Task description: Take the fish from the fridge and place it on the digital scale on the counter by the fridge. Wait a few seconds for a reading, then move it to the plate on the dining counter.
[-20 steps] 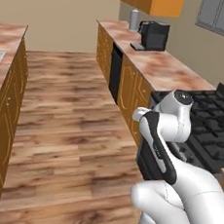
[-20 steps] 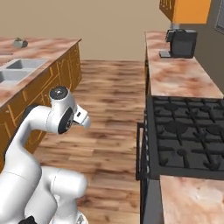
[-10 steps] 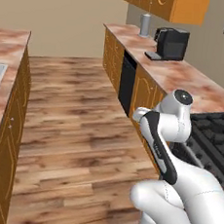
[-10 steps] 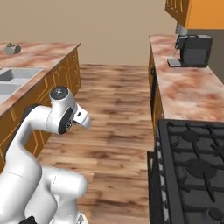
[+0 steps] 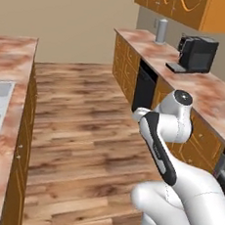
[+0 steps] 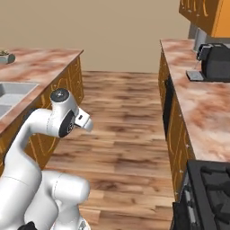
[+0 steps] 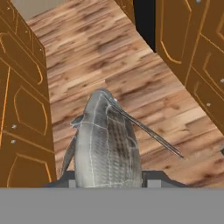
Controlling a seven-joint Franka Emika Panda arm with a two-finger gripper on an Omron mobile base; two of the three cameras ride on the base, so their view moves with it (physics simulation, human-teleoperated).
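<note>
Between the worktops, the end effector [image 7: 107, 183] apparently grips the fish [image 7: 106, 144] mid-transport; next, reaching the plate, unseen as yet.

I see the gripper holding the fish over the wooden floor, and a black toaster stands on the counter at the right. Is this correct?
One detail is wrong. The black appliance on the counter is a coffee machine, not a toaster; the left base view shows it. The rest holds: in the hand view the gripper holds the fish over the wooden floor.
</note>
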